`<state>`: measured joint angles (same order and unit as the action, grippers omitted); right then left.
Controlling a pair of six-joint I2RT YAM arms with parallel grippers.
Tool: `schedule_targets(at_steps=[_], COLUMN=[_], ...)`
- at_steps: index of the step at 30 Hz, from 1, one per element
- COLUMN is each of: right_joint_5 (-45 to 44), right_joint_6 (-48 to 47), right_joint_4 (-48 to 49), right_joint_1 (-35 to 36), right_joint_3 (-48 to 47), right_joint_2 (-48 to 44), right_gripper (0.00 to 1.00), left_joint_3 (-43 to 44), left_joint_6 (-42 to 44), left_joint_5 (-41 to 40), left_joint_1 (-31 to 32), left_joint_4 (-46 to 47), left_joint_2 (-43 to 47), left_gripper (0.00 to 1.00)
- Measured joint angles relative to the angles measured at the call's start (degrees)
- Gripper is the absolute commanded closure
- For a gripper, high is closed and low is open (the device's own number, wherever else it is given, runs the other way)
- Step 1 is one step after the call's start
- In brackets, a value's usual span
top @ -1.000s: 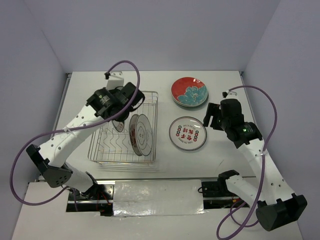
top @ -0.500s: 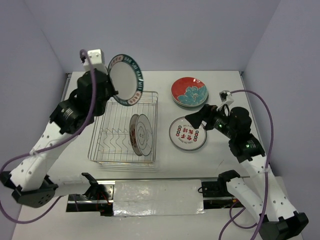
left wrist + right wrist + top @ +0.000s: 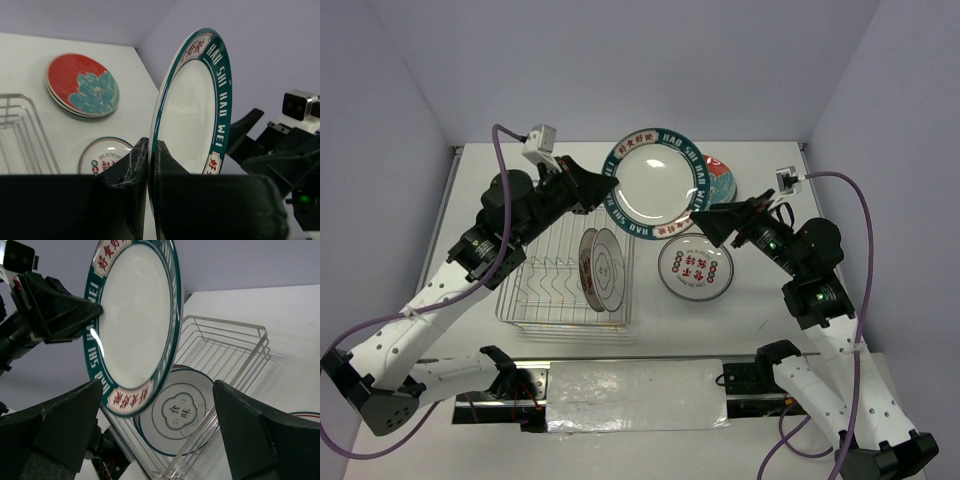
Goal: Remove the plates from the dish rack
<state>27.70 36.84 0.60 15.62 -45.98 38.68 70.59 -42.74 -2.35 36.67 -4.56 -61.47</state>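
A white plate with a lettered teal rim (image 3: 655,185) hangs upright in the air, right of the dish rack (image 3: 535,290). My left gripper (image 3: 603,190) is shut on its left rim; the fingertips (image 3: 140,150) pinch the edge of the plate (image 3: 192,110). My right gripper (image 3: 705,222) stands open by the plate's lower right rim, and the plate (image 3: 135,325) shows just above that gripper's (image 3: 157,385) gap. Two more plates (image 3: 602,270) stand on edge in the rack (image 3: 225,345). A stack of red plates (image 3: 722,180) and a small white plate with red characters (image 3: 695,270) lie on the table.
The rack fills the table's left half, and the unloaded plates (image 3: 82,85) lie to its right. A silver taped strip (image 3: 635,385) runs along the near edge between the arm bases. Purple cables loop beside both arms. Walls close in the back and sides.
My left arm has lifted the teal-rimmed plate out of the rack and swung it right, over the table's middle. My right gripper has opened wide and risen towards the plate.
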Motion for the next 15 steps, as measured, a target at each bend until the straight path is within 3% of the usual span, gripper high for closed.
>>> schedule_targets(at_steps=[4, 7, 8, 10, 11, 12, 14, 15], right_joint_5=[-3.7, -6.8, -6.8, -5.4, -4.9, -4.9, -5.5, -6.3], right_joint_6=[0.7, 1.7, 2.3, 2.9, 4.2, 5.2, 4.8, 4.4], right_joint_4=[-0.3, -0.1, 0.3, 2.2, 3.4, 4.2, 4.1, 2.6], right_joint_1=[0.0, 0.0, 0.0, 0.0, 0.1, 0.1, 0.0, 0.0], right_joint_3=[0.0, 0.0, 0.0, 0.0, 0.0, 0.1, 0.8, 0.9], right_joint_2=[0.0, 0.8, 1.3, 2.4, 2.6, 2.8, 2.4, 2.1], right_gripper=[0.10, 0.42, 0.66, 0.98, 1.00, 1.00, 1.00, 1.00], left_joint_3=[-2.6, -4.2, -4.6, -5.1, -5.3, -5.5, -5.3, -4.4], left_joint_6=[-3.1, -5.1, -5.6, -5.7, -5.5, -5.1, -5.0, -4.5], left_joint_5=[5.4, 9.0, 10.2, 11.4, 11.5, 11.8, 12.3, 11.8], left_joint_1=[-0.1, -0.2, -0.2, -0.2, -0.4, -0.7, -0.7, -0.6], left_joint_4=[2.5, 5.3, 6.0, 6.5, 6.3, 6.1, 5.8, 3.7], left_joint_2=[-0.5, -0.5, -0.5, -0.6, -0.6, -0.7, -0.9, -0.9], left_gripper=[1.00, 1.00, 1.00, 0.83, 0.67, 0.31, 0.07, 0.00])
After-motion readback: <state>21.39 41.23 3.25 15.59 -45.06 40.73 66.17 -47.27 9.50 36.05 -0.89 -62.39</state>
